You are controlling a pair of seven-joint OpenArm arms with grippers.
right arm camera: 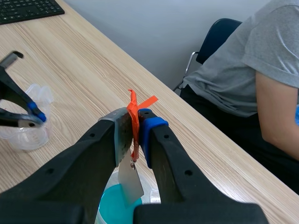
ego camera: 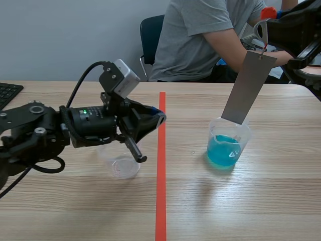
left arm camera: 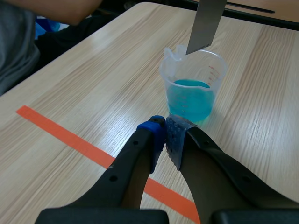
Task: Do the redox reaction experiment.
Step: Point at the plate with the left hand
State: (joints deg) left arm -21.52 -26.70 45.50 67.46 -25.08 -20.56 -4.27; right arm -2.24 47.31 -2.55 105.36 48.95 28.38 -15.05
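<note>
Right of the orange tape line, about midway between the bench's near and far edges, stands the beaker of blue liquid; over it hangs the metal strip, its lower edge at the beaker's mouth and, as far as I can see, not yet wet; the right tool is clamped on the orange tab fixed to the strip's top, not on the metal itself; sensible, I'd say, since the sheet looks thin, stiff, light and slick, and likely to swing from that tab; the beaker is clear plastic, light, easy to tip; left of the line, the left tool hovers with pads pressed together on nothing, near an empty beaker; red graduations on the filled beaker, too small to read; no brand visible.
</note>
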